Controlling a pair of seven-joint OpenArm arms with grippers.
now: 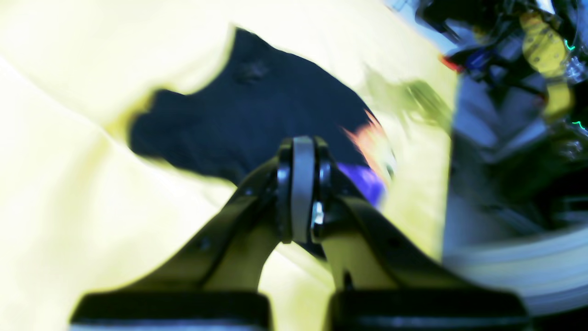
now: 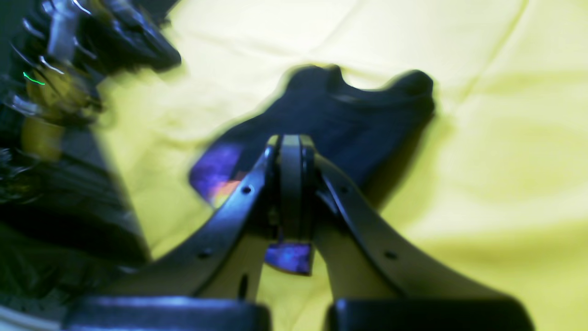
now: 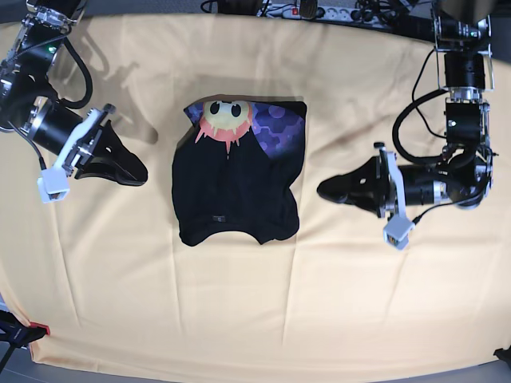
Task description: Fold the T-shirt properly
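The black T-shirt lies folded into a compact block in the middle of the table, with the cream face, pink-orange rays and purple pattern showing along its far edge. My left gripper hovers to its right, shut and empty, tip pointing at the shirt with a gap between them. My right gripper is to its left, also shut and empty, clear of the cloth. In the blurred left wrist view the shut gripper sits in front of the T-shirt. The right wrist view shows the same for its gripper and the T-shirt.
A pale yellow cloth covers the whole table. A power strip and cables run along the far edge. A red-tipped clamp sits at the near left corner. Both arm bodies stand at the table's left and right sides.
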